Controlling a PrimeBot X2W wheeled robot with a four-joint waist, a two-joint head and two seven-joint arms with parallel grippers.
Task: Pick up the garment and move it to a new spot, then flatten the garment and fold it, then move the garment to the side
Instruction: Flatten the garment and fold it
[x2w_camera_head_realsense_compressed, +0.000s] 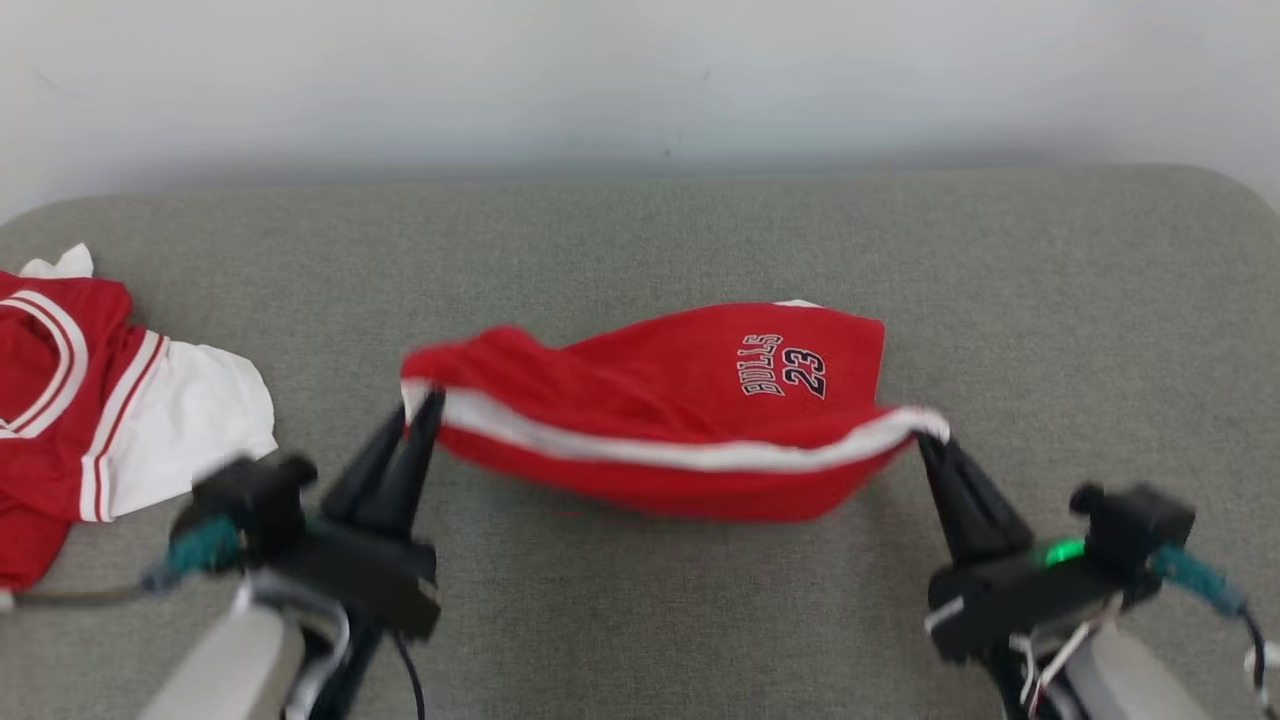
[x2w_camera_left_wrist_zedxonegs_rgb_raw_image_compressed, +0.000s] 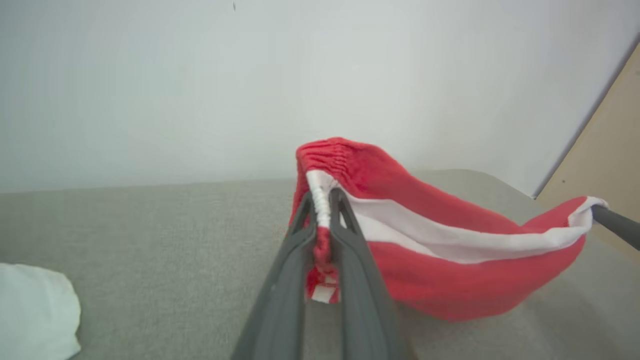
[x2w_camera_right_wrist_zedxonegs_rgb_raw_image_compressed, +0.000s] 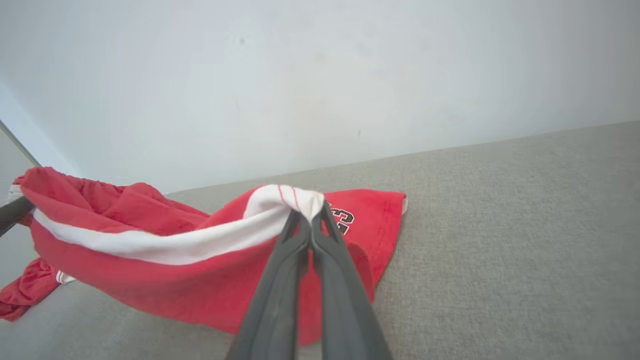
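Note:
The garment (x2w_camera_head_realsense_compressed: 660, 410) is a pair of red shorts with a white side stripe and "BULLS 23" printed in black. It hangs stretched between my two grippers, its near edge lifted off the grey surface and its far part resting on it. My left gripper (x2w_camera_head_realsense_compressed: 425, 400) is shut on the left end of the white stripe, seen close up as the garment (x2w_camera_left_wrist_zedxonegs_rgb_raw_image_compressed: 425, 240) pinched by my left gripper (x2w_camera_left_wrist_zedxonegs_rgb_raw_image_compressed: 322, 197). My right gripper (x2w_camera_head_realsense_compressed: 928, 440) is shut on the right end. In the right wrist view the garment (x2w_camera_right_wrist_zedxonegs_rgb_raw_image_compressed: 165, 270) bunches at my right gripper (x2w_camera_right_wrist_zedxonegs_rgb_raw_image_compressed: 310, 212).
A second red and white garment (x2w_camera_head_realsense_compressed: 90, 400) lies crumpled at the left edge of the grey fabric surface (x2w_camera_head_realsense_compressed: 1050, 330). A pale wall (x2w_camera_head_realsense_compressed: 640, 80) runs along the far side. A tan panel (x2w_camera_left_wrist_zedxonegs_rgb_raw_image_compressed: 610, 150) stands at the right in the left wrist view.

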